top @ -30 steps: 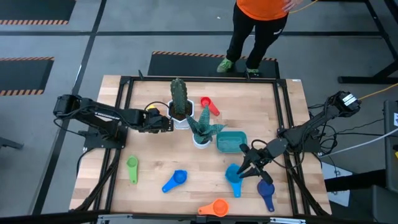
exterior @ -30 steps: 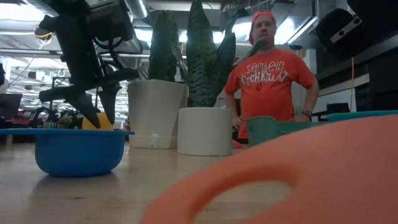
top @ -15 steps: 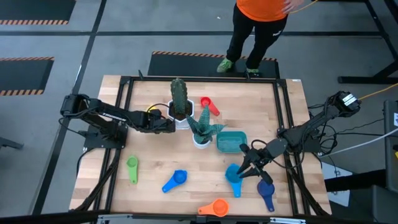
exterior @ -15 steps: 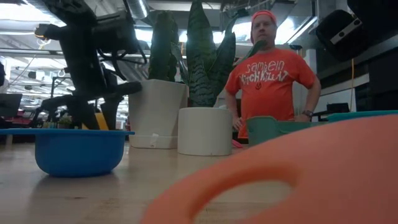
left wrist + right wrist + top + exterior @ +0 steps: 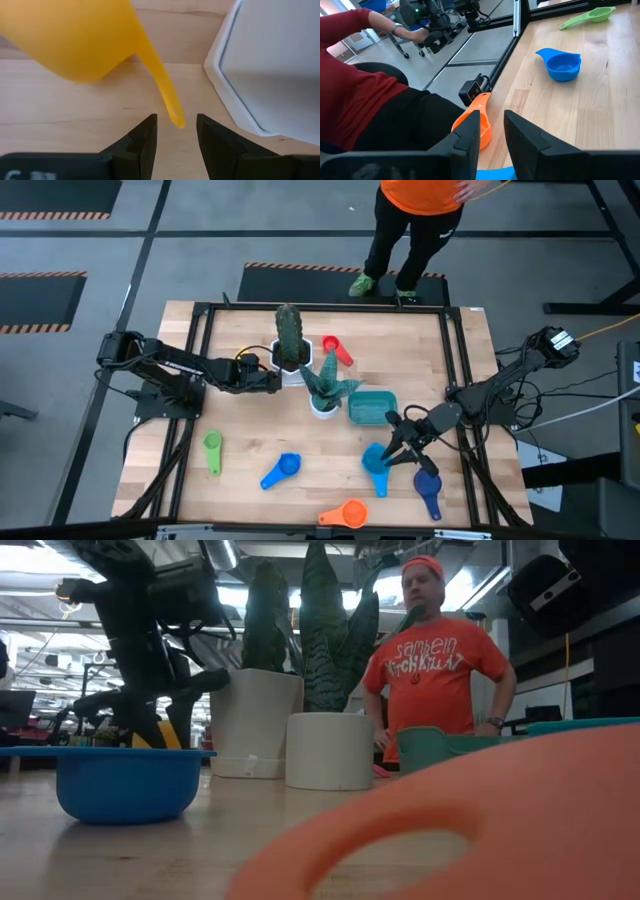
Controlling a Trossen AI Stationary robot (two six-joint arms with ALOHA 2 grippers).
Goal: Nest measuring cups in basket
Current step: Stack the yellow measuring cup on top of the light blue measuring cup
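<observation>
A yellow measuring cup [image 5: 75, 35] lies on the table beside the white hexagonal cactus pot [image 5: 290, 365]. My left gripper [image 5: 176, 132] is open, low over the table [image 5: 252, 372]. Its fingertips stand on either side of the free end of the cup's handle [image 5: 175, 117] without touching it. The teal basket [image 5: 372, 408] sits right of centre. My right gripper [image 5: 396, 444] hovers just past it, above a light blue cup [image 5: 377, 463]. It is slightly open [image 5: 492, 125] with nothing between its fingertips. Red [image 5: 335, 348], green [image 5: 212, 450], blue [image 5: 283, 470], orange [image 5: 345, 513] and dark blue [image 5: 428, 490] cups lie scattered.
A round white pot with a snake plant [image 5: 322, 392] stands between the cactus pot and the basket. A person in an orange shirt [image 5: 432, 670] stands past the far edge. Another person's red sleeve [image 5: 355, 85] shows beyond the near edge. Bare wood lies between the green and blue cups.
My left gripper has sunk toward the table and tipped further downward, closing in on the yellow cup's handle beside the cactus pot. Its fingers have stayed apart. The cups have not moved.
</observation>
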